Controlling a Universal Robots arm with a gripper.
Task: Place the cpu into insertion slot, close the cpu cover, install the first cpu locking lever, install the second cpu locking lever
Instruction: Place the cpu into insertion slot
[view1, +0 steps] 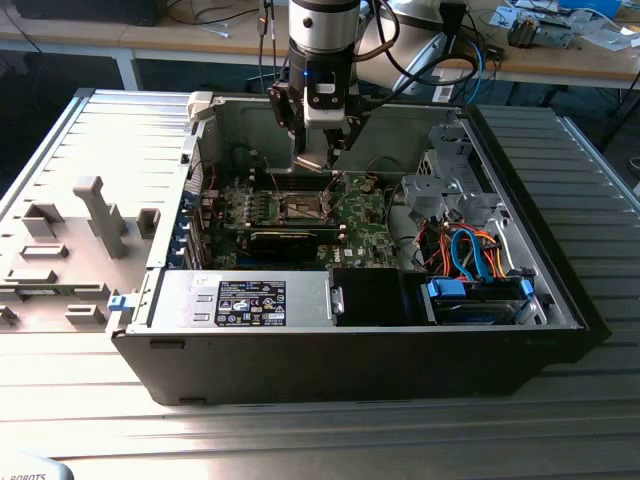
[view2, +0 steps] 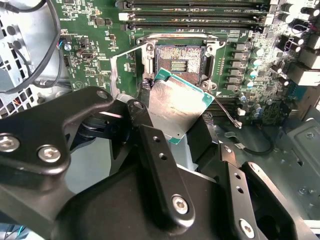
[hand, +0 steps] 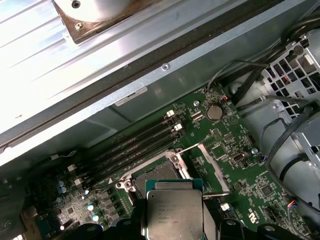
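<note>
My gripper (view1: 312, 158) hangs inside the open computer case, shut on the cpu (view1: 312, 163), a flat silver square with a green edge. In the second wrist view the cpu (view2: 175, 107) sits tilted between the black fingers (view2: 150, 145), just above and beside the insertion slot (view2: 179, 62). The slot's dark pin field lies bare. The cpu cover (view2: 113, 70) stands swung open at the slot's side, a thin silver frame. A thin metal lever (view2: 231, 116) sticks out released near the socket. In the first wrist view the cpu (hand: 174, 212) hovers over the slot (hand: 155, 175).
The green motherboard (view1: 355, 225) lies on the case floor, with long black memory slots (view2: 200, 7) beside the socket. A power supply (view1: 245, 300) lines the near wall. A drive cage with coloured cables (view1: 470, 265) fills the exterior view's right. Grey fixture blocks (view1: 95, 215) stand outside.
</note>
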